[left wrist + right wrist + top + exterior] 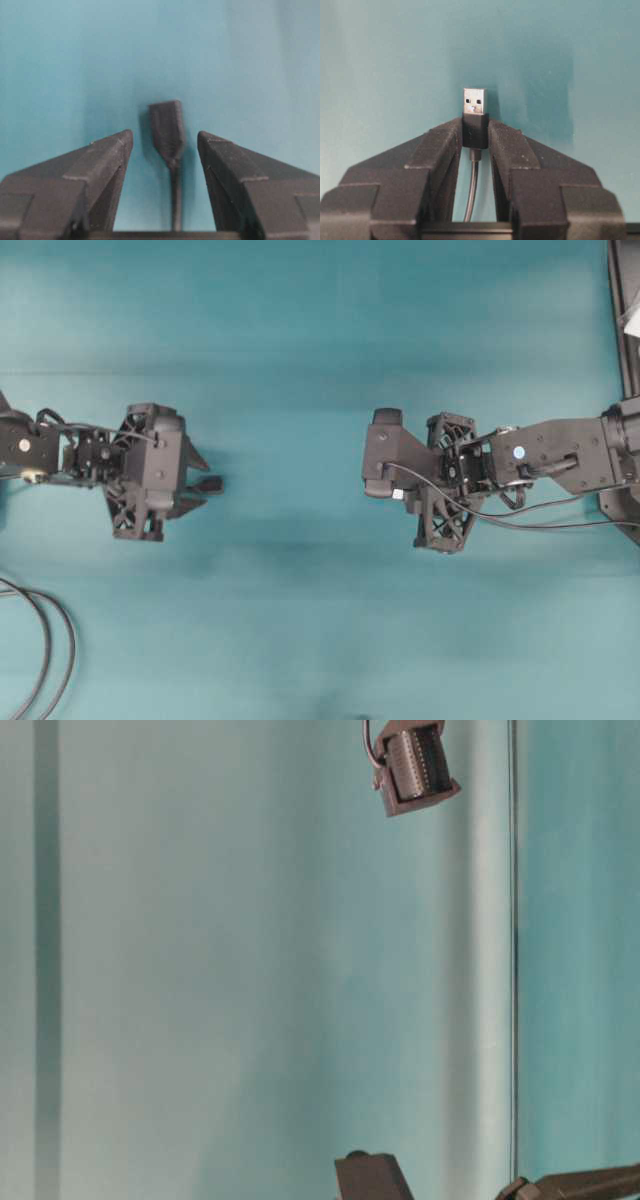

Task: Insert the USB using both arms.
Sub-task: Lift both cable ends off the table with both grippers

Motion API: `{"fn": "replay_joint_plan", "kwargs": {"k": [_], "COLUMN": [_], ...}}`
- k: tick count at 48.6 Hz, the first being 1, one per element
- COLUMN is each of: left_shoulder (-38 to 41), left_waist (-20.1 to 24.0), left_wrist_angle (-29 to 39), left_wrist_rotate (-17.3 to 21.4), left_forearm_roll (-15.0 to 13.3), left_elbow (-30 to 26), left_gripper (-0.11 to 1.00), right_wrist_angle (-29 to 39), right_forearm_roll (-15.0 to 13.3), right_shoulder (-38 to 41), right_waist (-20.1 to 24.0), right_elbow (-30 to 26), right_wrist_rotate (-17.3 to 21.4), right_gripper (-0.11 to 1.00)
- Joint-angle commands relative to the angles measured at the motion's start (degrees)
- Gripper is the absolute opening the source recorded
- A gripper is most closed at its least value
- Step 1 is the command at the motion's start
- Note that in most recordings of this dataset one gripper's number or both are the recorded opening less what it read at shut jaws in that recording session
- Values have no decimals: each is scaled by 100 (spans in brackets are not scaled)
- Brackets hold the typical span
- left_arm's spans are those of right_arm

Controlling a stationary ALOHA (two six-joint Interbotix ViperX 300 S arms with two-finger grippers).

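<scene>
1. Right gripper (475,131) was clamped on the USB (475,116), metal tip sticking straight out past the fingertips, long axis along the fingers.
2. Left gripper (165,142) stood apart around the black socket end (167,131), not pinching it, so my guess is the socket could've slid and mating missed.

Overhead cam looks straight down, I see both arms on teal table (300,320). Table-level cam low, looks across surface — catches only arm parts at frame edges. My wrist cams sit close behind fingers, facing forward along them — both show same teal table.
</scene>
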Motion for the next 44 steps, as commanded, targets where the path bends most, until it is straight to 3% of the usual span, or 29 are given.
{"fn": "replay_joint_plan", "kwargs": {"k": [1, 20, 29, 44], "left_shoulder": [0, 299, 431, 519], "left_waist": [70, 0, -9, -237], "left_wrist_angle": [-53, 53, 492, 896], "left_wrist_rotate": [79, -18, -62, -18], "left_forearm_roll": [-18, -18, -18, -18], "left_elbow": [-114, -220, -343, -325], "left_gripper": [63, 62, 61, 40], "right_wrist_angle": [-44, -44, -35, 325], "right_forearm_roll": [-9, -70, -70, -79], "right_shoulder": [202, 202, 202, 176], "right_waist": [70, 176, 176, 176], "right_elbow": [-35, -62, -141, -229], "right_wrist_rotate": [9, 9, 9, 9], "right_gripper": [21, 20, 20, 20]}}
